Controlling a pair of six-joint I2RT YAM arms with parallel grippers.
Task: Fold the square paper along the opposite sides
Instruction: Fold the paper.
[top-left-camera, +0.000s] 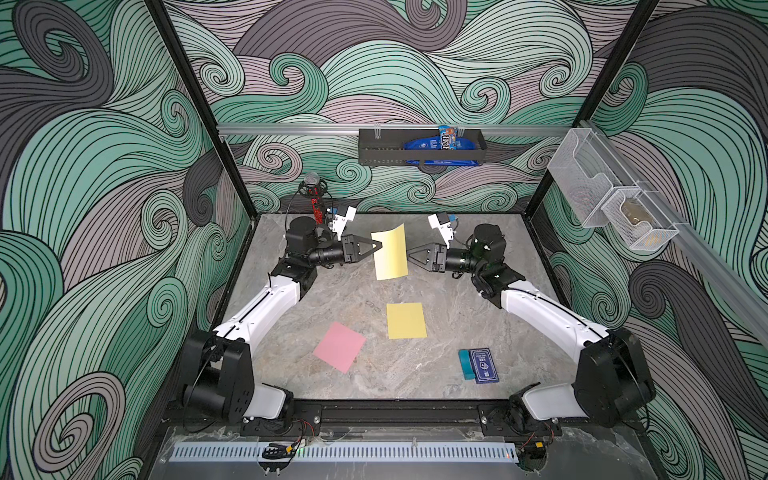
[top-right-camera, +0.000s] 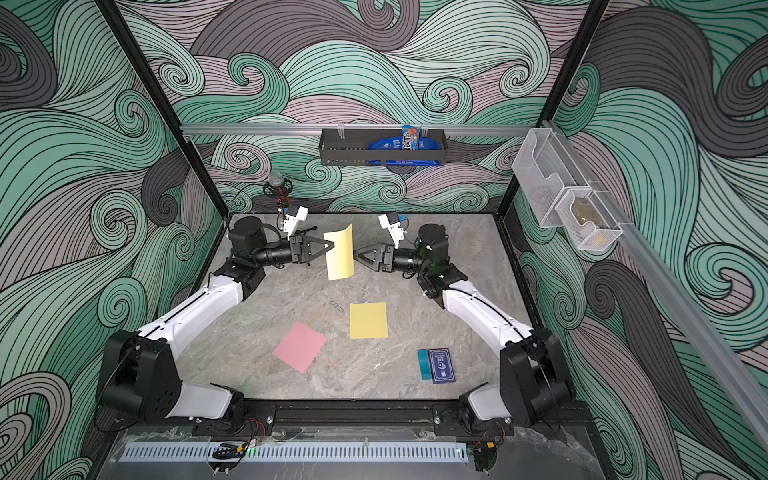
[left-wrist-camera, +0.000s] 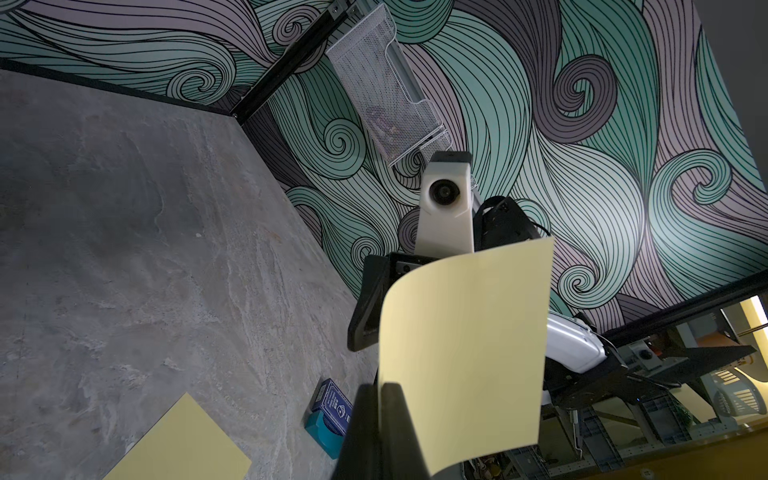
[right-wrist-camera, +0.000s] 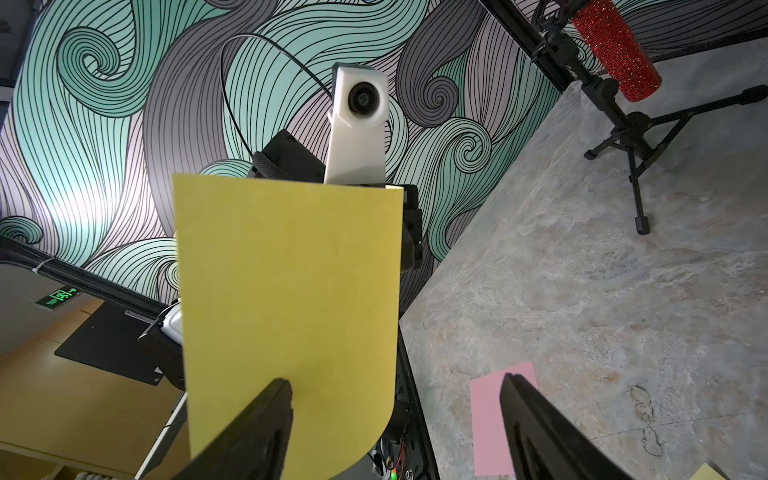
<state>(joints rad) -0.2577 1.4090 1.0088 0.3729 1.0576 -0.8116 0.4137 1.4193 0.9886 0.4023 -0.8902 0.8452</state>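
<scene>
Hanging aloft, yellow paper (top-left-camera: 390, 252) pinched edgewise by left end effector (top-left-camera: 377, 246); right end effector (top-left-camera: 411, 254) wide

White arm shells (top-left-camera: 266, 305), black joints (top-left-camera: 226, 374)

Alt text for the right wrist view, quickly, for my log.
A yellow paper sheet stands upright close to the camera, with the right gripper open in front of it, not gripping. A pink paper lies on the grey table beyond.

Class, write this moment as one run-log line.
left hand: shut on raised yellow paper | right hand: open, beside its opposite edge | fold: not yet made
</scene>
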